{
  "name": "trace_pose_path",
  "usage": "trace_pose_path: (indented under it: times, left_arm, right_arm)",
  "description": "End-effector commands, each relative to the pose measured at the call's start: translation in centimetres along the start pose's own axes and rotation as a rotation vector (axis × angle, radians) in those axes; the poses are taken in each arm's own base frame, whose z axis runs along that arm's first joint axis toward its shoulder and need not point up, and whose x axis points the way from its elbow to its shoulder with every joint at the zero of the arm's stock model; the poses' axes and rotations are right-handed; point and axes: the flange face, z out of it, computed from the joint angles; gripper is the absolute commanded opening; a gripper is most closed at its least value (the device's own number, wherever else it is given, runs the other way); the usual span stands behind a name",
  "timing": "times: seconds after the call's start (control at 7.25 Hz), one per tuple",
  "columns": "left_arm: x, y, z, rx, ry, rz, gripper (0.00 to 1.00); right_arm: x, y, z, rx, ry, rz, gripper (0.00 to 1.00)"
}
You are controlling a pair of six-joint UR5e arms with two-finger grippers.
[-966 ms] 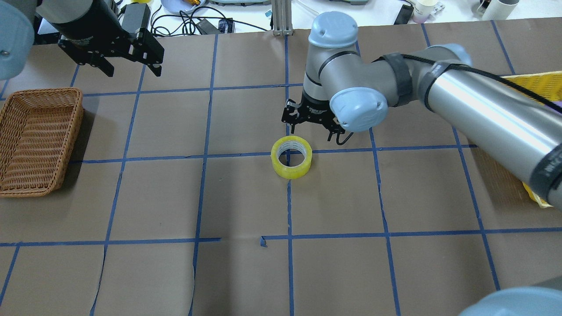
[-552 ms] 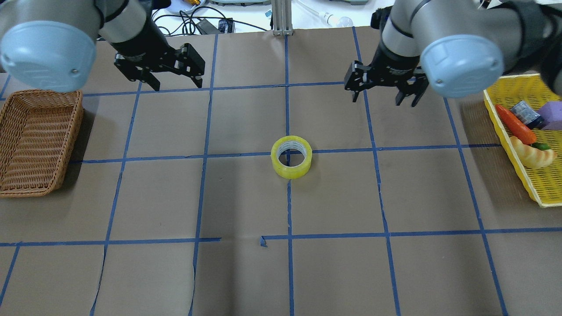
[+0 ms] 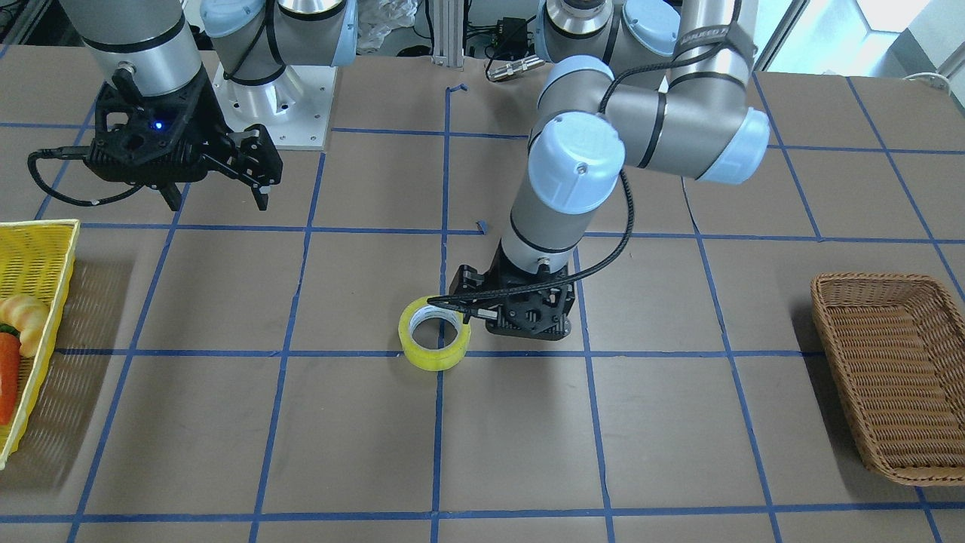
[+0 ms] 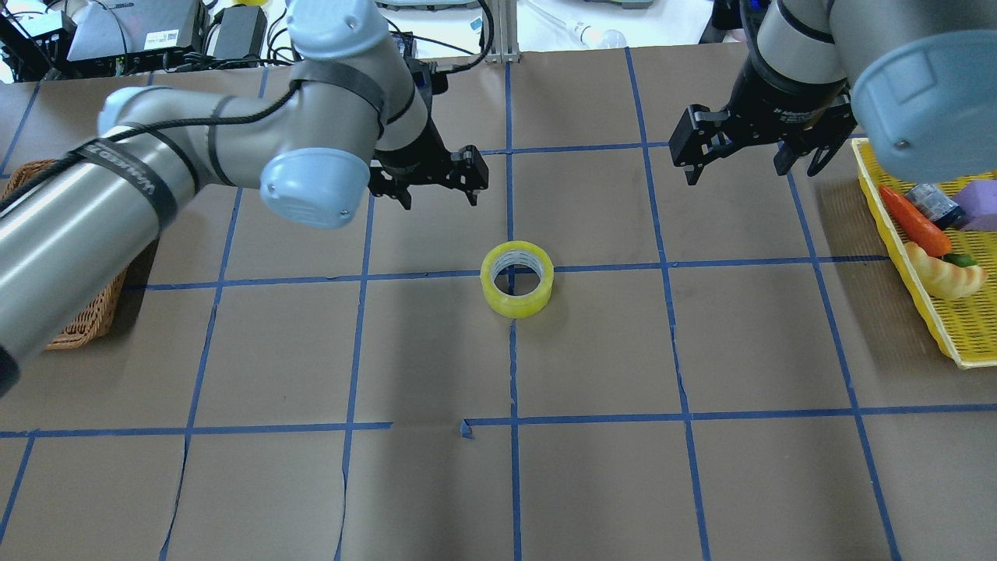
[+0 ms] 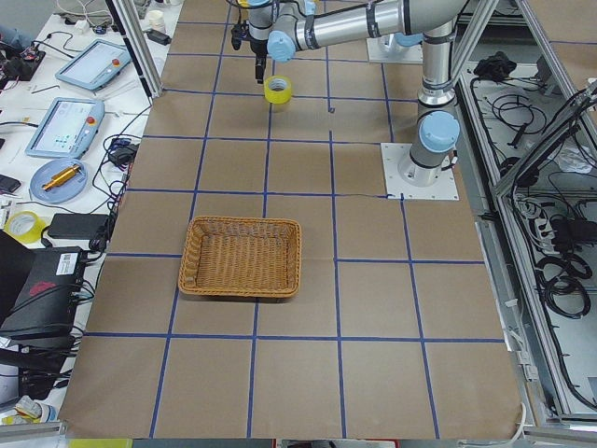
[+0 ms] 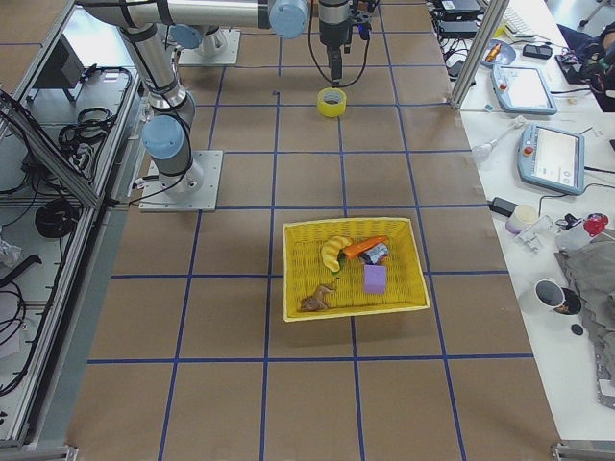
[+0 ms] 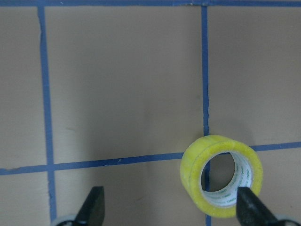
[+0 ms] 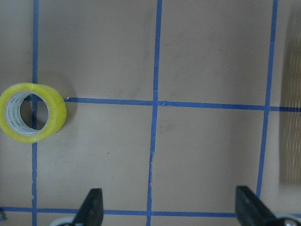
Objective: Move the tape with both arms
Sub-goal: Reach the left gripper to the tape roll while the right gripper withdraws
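The yellow tape roll (image 4: 516, 279) lies flat on the brown table at a crossing of blue grid lines, its white core facing up. My left gripper (image 4: 438, 199) is open and empty, hovering just beyond and left of the roll. In the left wrist view the tape (image 7: 221, 176) sits by the right fingertip (image 7: 251, 211). In the front view the left gripper (image 3: 520, 320) hangs low beside the tape (image 3: 436, 333). My right gripper (image 4: 752, 167) is open and empty, well to the right of the roll. Its wrist view shows the tape (image 8: 33, 113) at the left edge.
A brown wicker basket (image 4: 86, 331) stands at the table's left edge, partly hidden by my left arm, and shows whole in the left view. A yellow mesh basket (image 4: 974, 327) with a carrot, a croissant and other items stands at the right edge.
My left arm swung in from the far left to beside the tape. My right arm drew back from the tape to the right. The tape has not moved.
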Motion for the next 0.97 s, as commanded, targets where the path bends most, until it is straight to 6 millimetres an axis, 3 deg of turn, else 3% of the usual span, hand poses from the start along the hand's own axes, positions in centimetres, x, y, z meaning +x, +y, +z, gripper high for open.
trace_pose_path:
  times: [0.0,0.41,0.55,0.69,0.83]
  left_arm:
    - [2.8,2.2,6.2,-0.026,-0.007,0.047,1.00]
    - [2.7,2.3,10.5,-0.062,-0.014,0.048,0.98]
    - [3.5,2.9,11.1,-0.067,-0.023,0.056,0.97]
    - [3.1,2.9,11.4,-0.046,-0.072,0.054,0.90]
    - [3.1,2.9,11.4,-0.045,-0.074,0.053,0.68]
  right_arm:
    - [0.1,0.3,-0.2,-0.005,0.002,0.000,1.00]
    - [0.0,0.3,-0.2,-0.004,-0.001,-0.002,1.00]
    - [0.0,0.3,-0.2,-0.005,-0.001,-0.002,1.00]
    - [-0.1,0.3,-0.2,-0.004,-0.004,-0.005,1.00]
    - [-0.1,0.3,-0.2,-0.004,-0.003,-0.005,1.00]
